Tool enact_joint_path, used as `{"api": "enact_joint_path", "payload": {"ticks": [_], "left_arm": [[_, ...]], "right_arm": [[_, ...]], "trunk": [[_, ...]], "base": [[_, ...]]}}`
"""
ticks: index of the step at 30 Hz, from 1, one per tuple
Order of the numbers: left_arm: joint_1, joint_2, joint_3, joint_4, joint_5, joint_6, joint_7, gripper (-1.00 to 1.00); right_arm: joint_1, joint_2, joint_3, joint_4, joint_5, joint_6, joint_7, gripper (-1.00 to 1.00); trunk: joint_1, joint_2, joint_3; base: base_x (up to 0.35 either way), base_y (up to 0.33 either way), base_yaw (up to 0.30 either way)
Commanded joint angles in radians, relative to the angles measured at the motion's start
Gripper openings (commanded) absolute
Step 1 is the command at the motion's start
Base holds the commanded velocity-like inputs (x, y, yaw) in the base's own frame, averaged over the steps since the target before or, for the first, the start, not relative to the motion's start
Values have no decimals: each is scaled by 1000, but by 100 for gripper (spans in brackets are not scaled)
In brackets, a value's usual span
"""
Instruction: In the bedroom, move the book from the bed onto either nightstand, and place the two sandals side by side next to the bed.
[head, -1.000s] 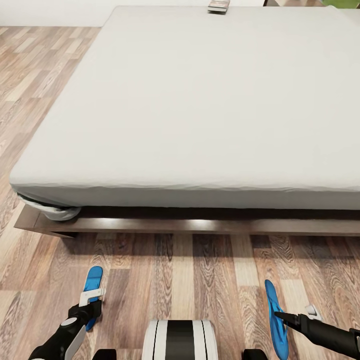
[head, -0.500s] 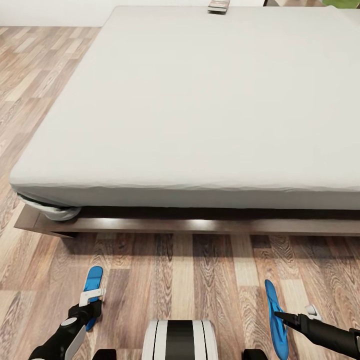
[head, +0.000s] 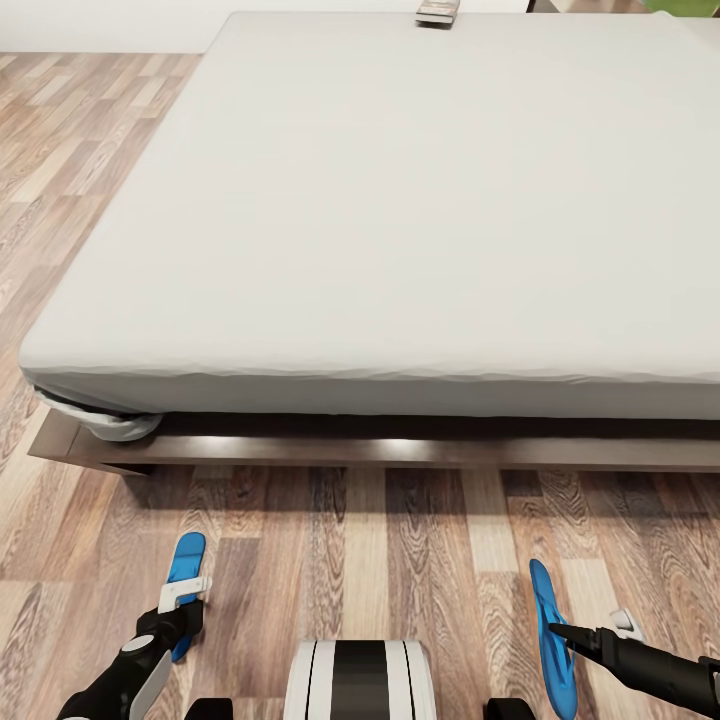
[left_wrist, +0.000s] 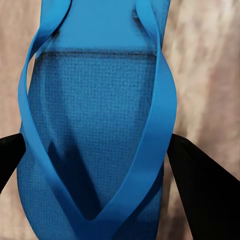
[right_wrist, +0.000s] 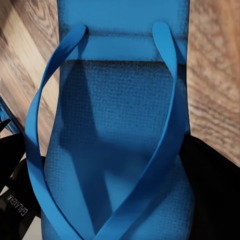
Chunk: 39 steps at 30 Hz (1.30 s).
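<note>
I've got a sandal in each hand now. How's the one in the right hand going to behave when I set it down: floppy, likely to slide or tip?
The right-hand sandal is probably light and a bit flexible: a thin flat sole with slim straps. It hangs edge-on in the right hand, so it may tip flat on release. On the smooth plank floor it could slide slightly.

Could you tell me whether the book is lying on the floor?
No, the book lies at the far edge of the bed.

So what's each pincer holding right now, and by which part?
Each pincer grips one blue sandal across its sole edges, fingers either side: left pincer on the left sandal, right pincer on the right sandal.
</note>
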Motion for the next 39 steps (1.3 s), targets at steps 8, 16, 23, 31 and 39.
{"api": "enact_joint_path", "payload": {"ticks": [8,16,23,31,39], "left_arm": [[0,0,0,-1,10,-1,1,100],[0,0,0,-1,10,-1,1,100],[0,0,0,-1,10,-1,1,100],[0,0,0,0,10,2,1,100],[0,0,0,-1,10,2,1,100]], "right_arm": [[0,0,-1,0,-4,9,2,-100],[0,0,-1,0,-4,9,2,-100],[0,0,-1,0,-4,9,2,-100],[0,0,-1,0,-4,9,2,-100],[0,0,-1,0,-4,9,2,-100]], "trunk": [[0,0,0],[0,0,0],[0,0,0],[-1,0,7],[-5,2,38]], "base": [[0,0,0],[0,0,0],[0,0,0],[0,0,0],[0,0,0]]}}
